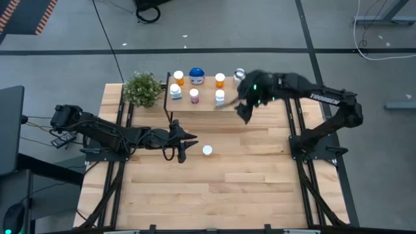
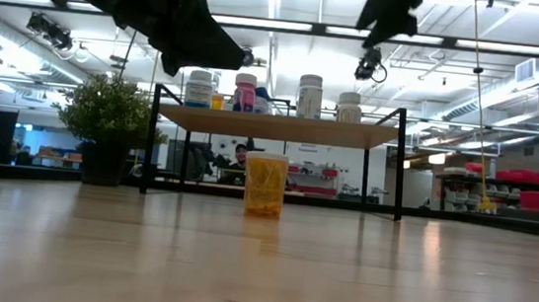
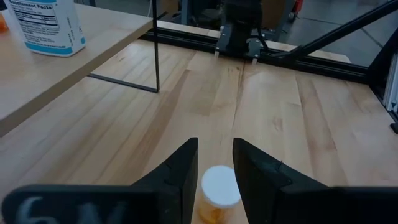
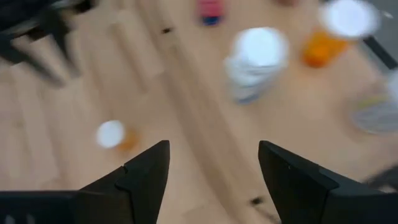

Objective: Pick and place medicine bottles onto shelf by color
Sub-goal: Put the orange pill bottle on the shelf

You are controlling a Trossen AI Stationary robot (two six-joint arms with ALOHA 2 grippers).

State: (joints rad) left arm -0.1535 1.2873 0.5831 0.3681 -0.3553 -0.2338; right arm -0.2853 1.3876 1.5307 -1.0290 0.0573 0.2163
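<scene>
- We see the table nearly bare: only one orange bottle stands upright on it, near the middle, well apart from the shelf.
- The shelf sits at the far edge beside the plant. It carries about seven bottles (we count them in the high view), among them a blue-lidded bottle, an orange-bodied one and a pink one.
- We judge the task close to complete: the bottles on the shelf appear placed, and the single orange bottle is left to carry over, presumably next to the other orange ones.
- The right gripper hangs above the shelf's near right corner; its fingers are spread with nothing between them.
- The left gripper is well above and to the left of the orange bottle. Its fingers are spread narrowly, and the wrist view shows the white cap through the gap, not yet pinched.
</scene>
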